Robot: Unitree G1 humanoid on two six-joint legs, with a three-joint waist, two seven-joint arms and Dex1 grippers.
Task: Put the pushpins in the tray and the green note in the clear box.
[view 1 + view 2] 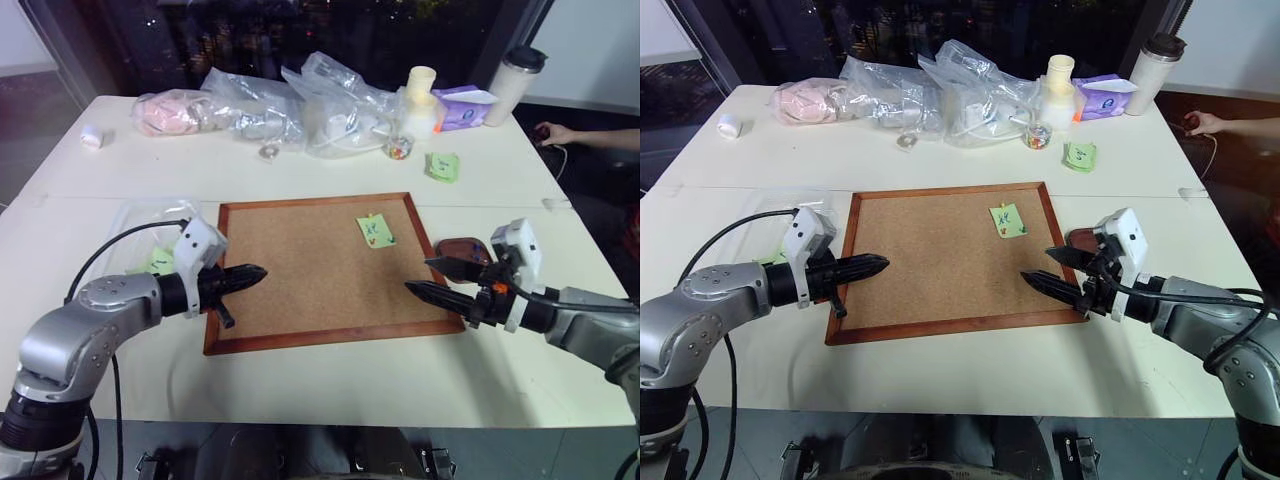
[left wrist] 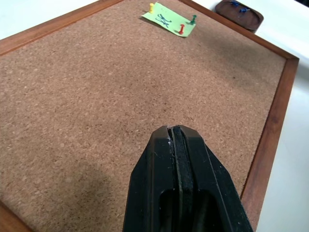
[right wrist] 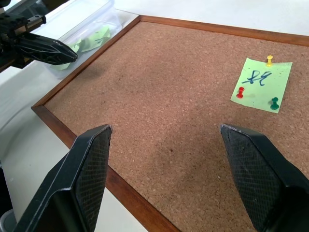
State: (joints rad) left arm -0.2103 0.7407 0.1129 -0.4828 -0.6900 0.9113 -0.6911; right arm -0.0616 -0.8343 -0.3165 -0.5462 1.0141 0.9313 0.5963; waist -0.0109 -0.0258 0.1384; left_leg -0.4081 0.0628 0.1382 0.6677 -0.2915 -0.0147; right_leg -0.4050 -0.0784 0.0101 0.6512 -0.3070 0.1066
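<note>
Cork board (image 1: 320,265) with the green note (image 1: 375,231) pinned at its far right.
Thin, limp paper with dark marks, held by 3 pushpins (image 3: 269,60): yellow, red, green. Pins are small, hard, probably slippery; grip each by its head. Left gripper (image 1: 250,274) jaws together, right gripper (image 1: 438,278) jaws apart, both empty.

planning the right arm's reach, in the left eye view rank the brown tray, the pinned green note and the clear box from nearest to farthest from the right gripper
From the right gripper:
1. Brown tray, just beyond the gripper, off the corkboard's right edge.
2. Pinned green note, on the corkboard's far right part.
3. Clear box, across the board, off its left edge beside the left gripper.
</note>
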